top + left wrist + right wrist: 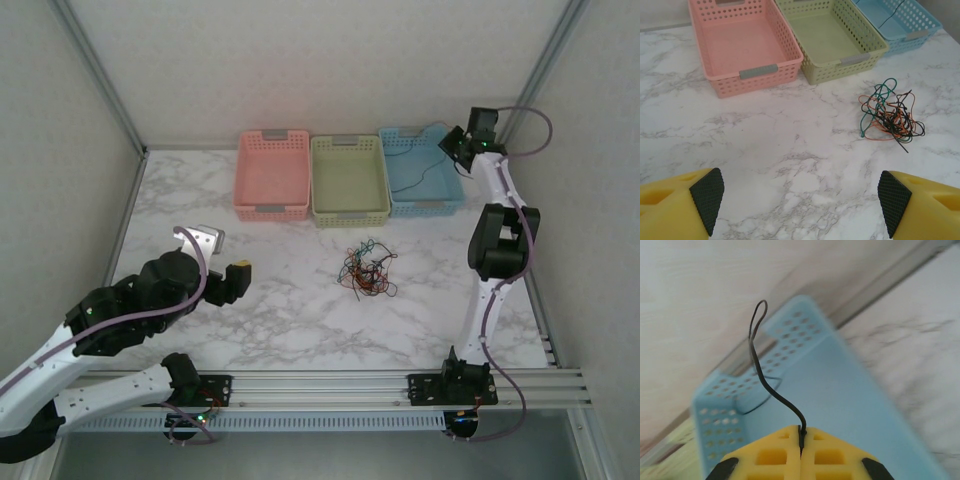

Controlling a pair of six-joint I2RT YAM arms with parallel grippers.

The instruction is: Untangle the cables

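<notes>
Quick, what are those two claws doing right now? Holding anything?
Left gripper: open, holding nothing.
Right gripper: closed on a black cable, over the blue basket.

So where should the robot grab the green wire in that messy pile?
Probably the loop of the green wire at the far edge of the tangle, on the side toward the baskets. There it arches clear of the rest, so a pinch coming down from above could catch it alone.
</notes>
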